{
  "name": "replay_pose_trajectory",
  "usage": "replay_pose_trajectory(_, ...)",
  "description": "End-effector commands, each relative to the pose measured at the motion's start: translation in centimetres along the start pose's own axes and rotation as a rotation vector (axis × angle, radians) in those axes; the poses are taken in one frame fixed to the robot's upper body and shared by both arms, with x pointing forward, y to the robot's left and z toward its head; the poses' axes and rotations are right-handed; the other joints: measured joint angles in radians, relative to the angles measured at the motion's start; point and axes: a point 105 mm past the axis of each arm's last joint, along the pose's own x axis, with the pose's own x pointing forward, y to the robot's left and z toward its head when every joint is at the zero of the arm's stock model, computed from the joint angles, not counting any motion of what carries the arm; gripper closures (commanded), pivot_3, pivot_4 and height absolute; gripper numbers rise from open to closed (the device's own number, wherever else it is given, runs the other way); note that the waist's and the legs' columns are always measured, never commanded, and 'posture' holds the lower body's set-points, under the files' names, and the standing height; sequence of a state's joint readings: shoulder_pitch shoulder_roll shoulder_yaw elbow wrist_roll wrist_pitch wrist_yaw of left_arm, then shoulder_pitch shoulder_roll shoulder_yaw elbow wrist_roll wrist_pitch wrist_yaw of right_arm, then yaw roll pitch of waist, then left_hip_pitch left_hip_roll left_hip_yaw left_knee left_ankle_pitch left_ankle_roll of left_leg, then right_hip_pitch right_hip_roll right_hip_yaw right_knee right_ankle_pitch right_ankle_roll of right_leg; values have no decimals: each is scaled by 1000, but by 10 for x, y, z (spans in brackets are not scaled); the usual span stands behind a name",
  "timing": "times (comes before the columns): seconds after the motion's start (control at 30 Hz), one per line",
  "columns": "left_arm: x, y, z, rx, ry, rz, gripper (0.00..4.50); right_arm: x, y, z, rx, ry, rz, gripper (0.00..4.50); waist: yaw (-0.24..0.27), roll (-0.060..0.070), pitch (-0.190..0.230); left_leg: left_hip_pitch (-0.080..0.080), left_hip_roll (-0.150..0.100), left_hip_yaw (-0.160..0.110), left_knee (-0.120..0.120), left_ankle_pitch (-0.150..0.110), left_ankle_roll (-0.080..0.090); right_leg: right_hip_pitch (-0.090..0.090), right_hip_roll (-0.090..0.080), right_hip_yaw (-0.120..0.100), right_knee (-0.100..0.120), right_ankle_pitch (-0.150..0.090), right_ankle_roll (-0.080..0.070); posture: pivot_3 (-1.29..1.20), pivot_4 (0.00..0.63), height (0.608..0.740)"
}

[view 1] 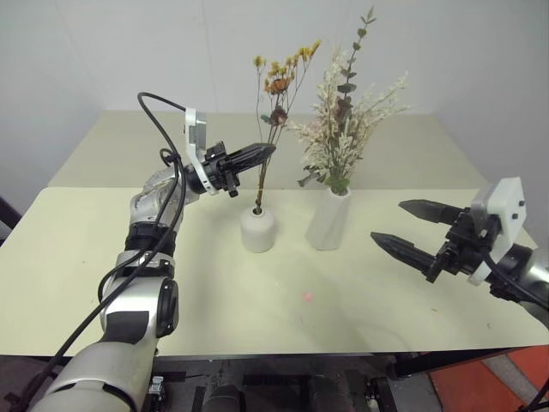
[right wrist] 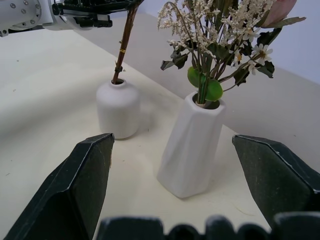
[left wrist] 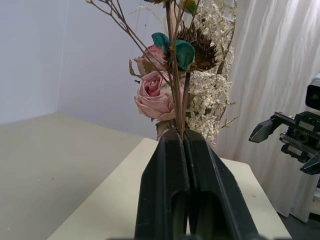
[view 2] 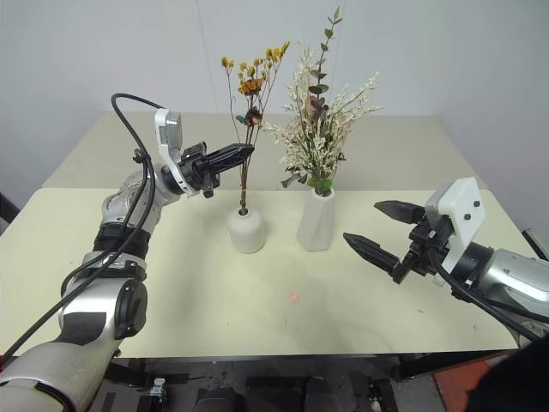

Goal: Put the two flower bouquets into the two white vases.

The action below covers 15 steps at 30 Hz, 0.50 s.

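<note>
The small flower bouquet, thin stems with orange-yellow blossoms, stands with its stem ends in the short rounded white vase. My left gripper is shut on those stems well above the vase mouth; in the left wrist view the stems rise from between the closed fingertips. The big cream-white bouquet sits upright in the tall slanted white vase, just right of the short one. My right gripper hangs open, empty, to the right of the tall vase and apart from it.
Both vases stand mid-table on the cream tabletop. A second cream surface extends behind toward the white wall. A small pink spot lies in front of the vases. A black cable loops over my left arm.
</note>
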<state>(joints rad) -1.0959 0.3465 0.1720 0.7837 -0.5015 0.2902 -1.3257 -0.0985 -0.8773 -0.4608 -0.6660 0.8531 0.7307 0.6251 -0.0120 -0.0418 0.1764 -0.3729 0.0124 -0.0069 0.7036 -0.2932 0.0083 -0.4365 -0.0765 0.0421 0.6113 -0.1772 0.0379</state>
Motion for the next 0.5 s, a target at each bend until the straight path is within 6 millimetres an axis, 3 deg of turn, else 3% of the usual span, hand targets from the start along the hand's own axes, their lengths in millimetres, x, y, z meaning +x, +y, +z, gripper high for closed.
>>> replay_pose_trajectory(0.03, 5, -2, 3, 59, 22, -15, 4477, -5, 0, 11, -33, -31, -16, 0, 0, 0, 0, 0, 0, 0, 0, 0, 0, 0, 0, 0, 0, 0, 0, 0, 150, 740)
replay_pose_trajectory(0.5, -2, 3, -10, 49, 43, 24, 4477, -5, -1, 12, -38, -28, -21, 0, 0, 0, 0, 0, 0, 0, 0, 0, 0, 0, 0, 0, 0, 0, 0, 0, 150, 740)
